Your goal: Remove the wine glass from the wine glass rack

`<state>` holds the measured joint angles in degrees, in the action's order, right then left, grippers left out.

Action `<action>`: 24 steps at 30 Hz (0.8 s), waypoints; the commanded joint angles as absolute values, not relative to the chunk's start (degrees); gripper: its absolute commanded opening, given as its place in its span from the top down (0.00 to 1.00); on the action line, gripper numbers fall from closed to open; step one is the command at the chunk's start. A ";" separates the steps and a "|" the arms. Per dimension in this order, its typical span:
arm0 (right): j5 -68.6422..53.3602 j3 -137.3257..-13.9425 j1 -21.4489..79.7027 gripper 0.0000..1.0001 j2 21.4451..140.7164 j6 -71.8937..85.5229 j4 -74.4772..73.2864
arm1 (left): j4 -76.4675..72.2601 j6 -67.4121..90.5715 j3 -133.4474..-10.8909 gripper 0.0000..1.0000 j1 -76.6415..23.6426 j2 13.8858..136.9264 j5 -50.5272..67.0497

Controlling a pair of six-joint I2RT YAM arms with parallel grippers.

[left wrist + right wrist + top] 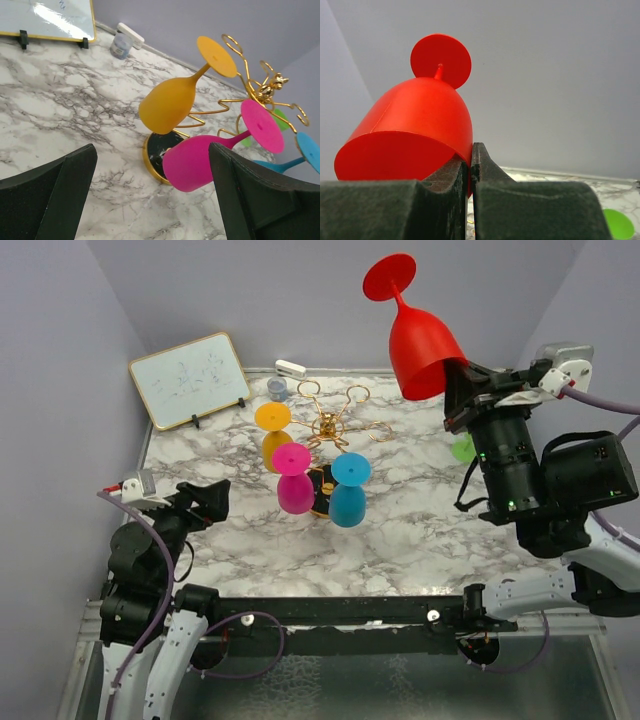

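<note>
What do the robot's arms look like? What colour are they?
The left arm and right arm are mostly black and chunky, with white shells lower down. Pale purple cables loop along them. Tiny green lights glow on the right one. The left end effector and right end effector each have two dark, rough, wedge-shaped fingers.

Whiteboard left of rack, cup between them

A robot lab booth: plain purple walls box a marble-print table (whiteboard propped behind).
</note>
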<state>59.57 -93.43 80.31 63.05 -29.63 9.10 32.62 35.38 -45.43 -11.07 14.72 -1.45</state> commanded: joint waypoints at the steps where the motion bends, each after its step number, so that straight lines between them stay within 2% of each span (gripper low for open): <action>1: 61.45 -97.18 80.50 0.99 68.45 -46.44 21.52 | 32.74 33.14 -43.45 0.04 -11.25 13.46 -5.44; 5: 59.13 -101.22 74.90 0.99 75.54 -46.75 16.11 | 32.06 32.33 -41.69 0.05 -11.25 13.51 -6.61; 7: 54.58 -107.85 67.76 0.99 80.68 -37.28 1.26 | 31.34 32.11 -40.69 0.05 -11.24 13.74 -6.91; 10: 43.95 -125.34 54.11 0.99 90.86 -22.54 -22.92 | 30.90 31.64 -40.53 0.05 -11.25 14.69 -7.00; 13: 38.37 -130.42 43.86 0.99 96.34 -14.20 -28.86 | 30.91 31.76 -40.23 0.06 -11.24 15.22 -6.82; 16: 26.78 -138.44 32.31 0.99 101.00 -0.86 -39.19 | 31.09 31.78 -40.17 0.06 -11.28 15.01 -6.95; 24: 2.13 -131.83 5.17 0.99 103.62 15.06 -51.23 | 31.94 32.77 -40.10 0.08 -11.67 14.13 -9.24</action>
<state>19.38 -133.80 15.05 104.73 2.42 -40.49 32.49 32.64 -40.36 -11.38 14.81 -6.68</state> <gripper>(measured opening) 0.027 0.931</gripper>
